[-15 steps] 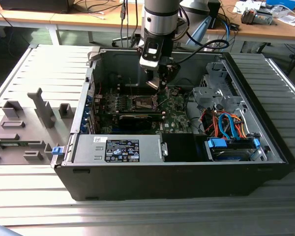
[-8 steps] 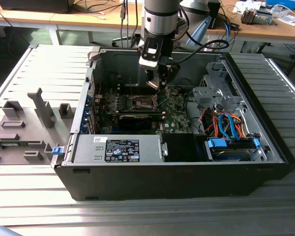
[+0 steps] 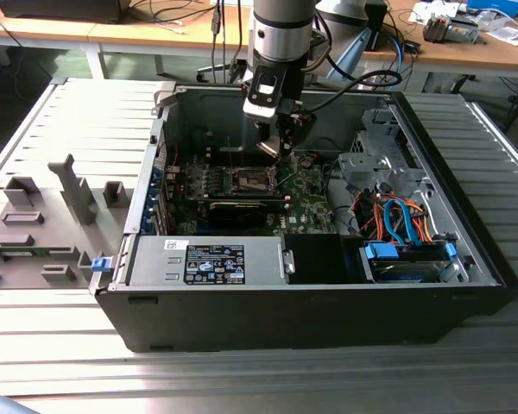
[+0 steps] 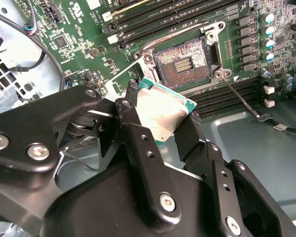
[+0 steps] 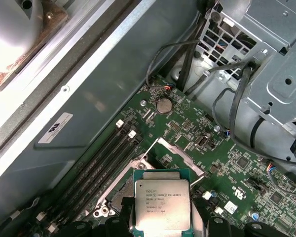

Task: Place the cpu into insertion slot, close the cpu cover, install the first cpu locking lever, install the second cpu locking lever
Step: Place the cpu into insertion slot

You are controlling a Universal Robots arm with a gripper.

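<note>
Cpu (image 4: 163, 112) clamped between the jaws.

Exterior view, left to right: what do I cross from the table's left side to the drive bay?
Grey fixture blocks → blue latch → gripper holding the cpu → orange and blue cables.

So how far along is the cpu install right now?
Nothing is seated: the insertion slot is bare, its cpu cover stands open and a locking lever lies swung out. In hand: the gripper is shut on the cpu, held near the slot. Left: seating, closing the cover, both levers.
</note>
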